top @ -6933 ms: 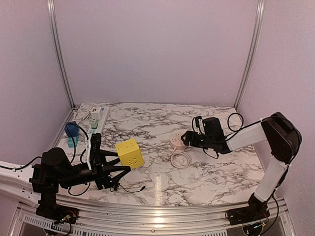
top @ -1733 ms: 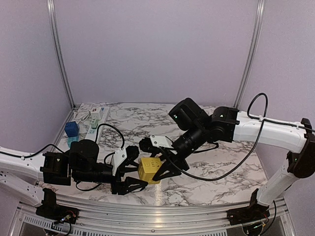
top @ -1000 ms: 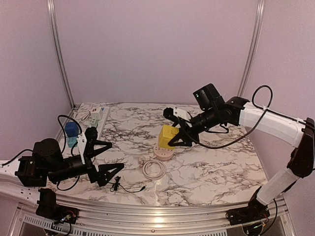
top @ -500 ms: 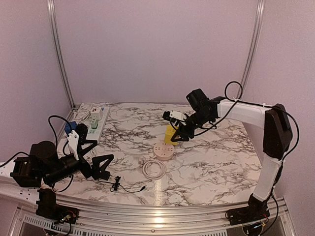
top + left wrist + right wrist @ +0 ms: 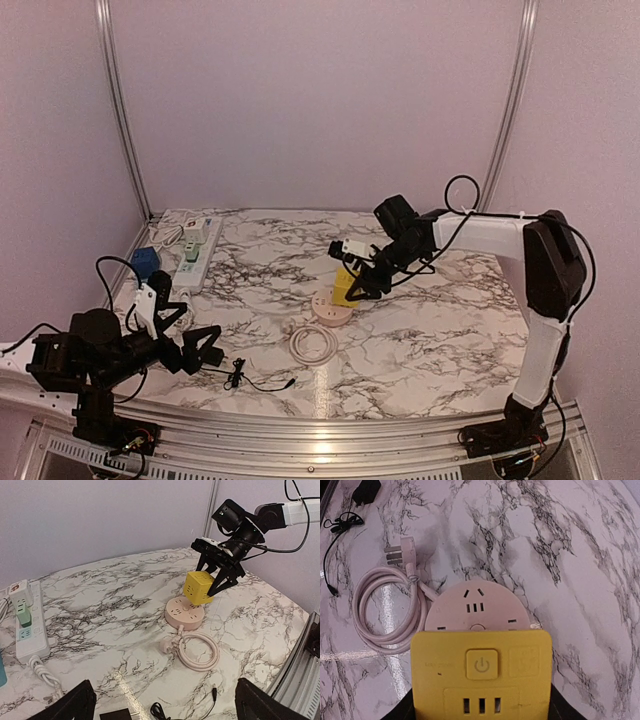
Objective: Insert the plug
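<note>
**Right claw (image 5: 358, 286) holds yellow cube (image 5: 346, 281) over pink socket (image 5: 331, 310)**

The cube hangs mid-tabletop (image 5: 450, 330), tilted, at the round socket's far edge. The pale plug (image 5: 287, 326) lies flat just left of its coiled cord (image 5: 313, 345). The left claw (image 5: 192, 335), down at the near left, gapes wide and holds nothing.

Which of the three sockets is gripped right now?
The yellow cube, clamped in the right fingers; the round pink socket and the white strip lie ungripped.

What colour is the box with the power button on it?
The box is yellow, clearest in the right wrist view.
</note>
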Tool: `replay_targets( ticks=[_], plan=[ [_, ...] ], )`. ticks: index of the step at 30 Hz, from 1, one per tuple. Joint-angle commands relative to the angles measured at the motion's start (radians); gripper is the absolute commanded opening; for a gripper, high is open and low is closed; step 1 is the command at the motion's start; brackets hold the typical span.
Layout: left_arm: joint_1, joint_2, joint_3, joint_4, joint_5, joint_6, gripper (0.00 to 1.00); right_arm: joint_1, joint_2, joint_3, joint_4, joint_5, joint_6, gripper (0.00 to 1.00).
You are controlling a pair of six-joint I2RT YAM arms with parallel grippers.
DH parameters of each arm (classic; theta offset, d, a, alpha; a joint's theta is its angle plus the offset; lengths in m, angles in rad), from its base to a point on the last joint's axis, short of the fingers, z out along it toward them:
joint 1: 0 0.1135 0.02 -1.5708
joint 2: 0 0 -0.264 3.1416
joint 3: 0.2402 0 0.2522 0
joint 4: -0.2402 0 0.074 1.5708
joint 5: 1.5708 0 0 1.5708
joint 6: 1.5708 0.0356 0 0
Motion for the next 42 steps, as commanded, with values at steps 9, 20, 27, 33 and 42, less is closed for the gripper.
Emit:
replay_targets(
  ticks=[9,20,27,33,42],
  plan=[
    [0.004,-0.137,-0.131,0.170,0.015,-0.011,0.99,-0.003,0.069,0.012,0.029,-0.010,-0.018,0.00],
    [0.004,-0.192,-0.135,0.143,0.038,-0.035,0.99,-0.003,0.107,0.038,-0.066,-0.023,-0.053,0.00],
    [0.004,-0.128,-0.125,0.181,0.055,-0.044,0.99,-0.003,0.106,0.051,-0.099,-0.022,-0.049,0.00],
    [0.004,0.007,-0.063,0.147,-0.006,-0.059,0.99,-0.003,0.092,0.037,-0.076,-0.035,-0.025,0.00],
    [0.004,0.124,-0.046,0.187,-0.002,-0.076,0.99,0.017,0.060,0.004,-0.024,-0.060,0.031,0.00]
  ],
)
